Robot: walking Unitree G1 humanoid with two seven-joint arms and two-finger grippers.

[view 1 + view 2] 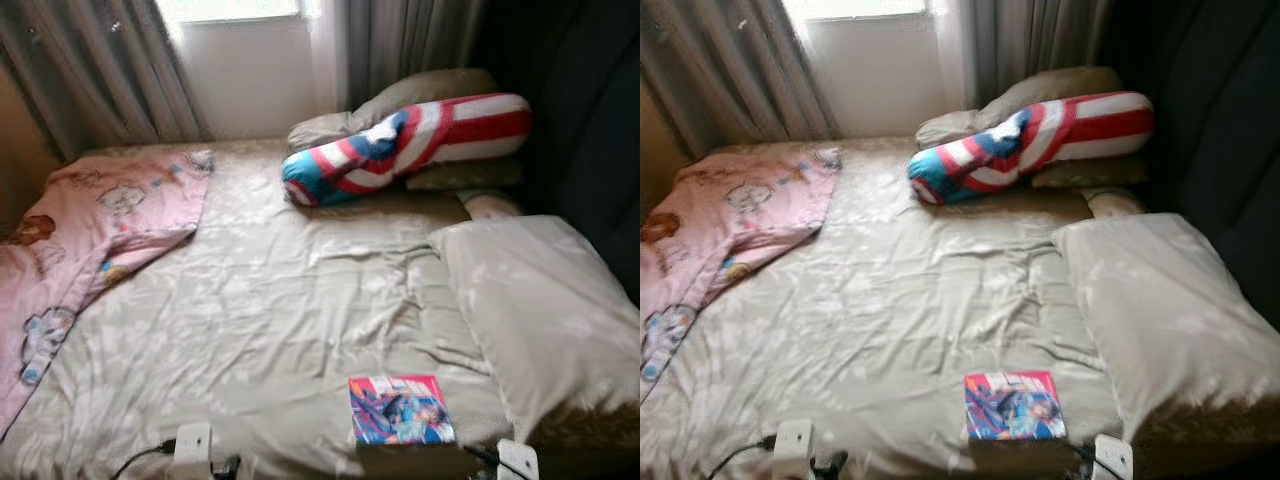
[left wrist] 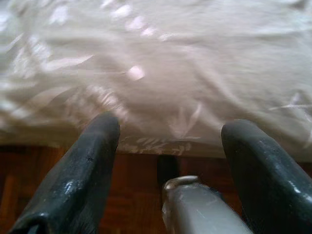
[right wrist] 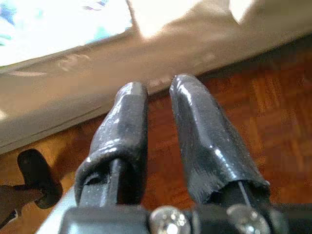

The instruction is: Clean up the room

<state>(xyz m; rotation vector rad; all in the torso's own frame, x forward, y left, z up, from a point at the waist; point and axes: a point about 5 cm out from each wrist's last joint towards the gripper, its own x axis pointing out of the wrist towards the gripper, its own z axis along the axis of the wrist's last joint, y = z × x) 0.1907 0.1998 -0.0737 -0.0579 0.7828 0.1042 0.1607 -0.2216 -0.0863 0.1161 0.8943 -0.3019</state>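
Open beige bedsheet (image 1: 270,300) spans mid-bed; a pink blanket (image 1: 90,230) crowds the left, pillows (image 1: 540,300) and a striped bolster (image 1: 410,145) the right.

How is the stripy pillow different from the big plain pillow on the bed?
The stripy pillow is red, white and blue; the plain pillow is beige. The stripy pillow is long and round like a roll and the plain pillow is wide and flatter. The stripy pillow leans on other pillows by the curtains; the plain pillow lies nearer. Both are on the bed.
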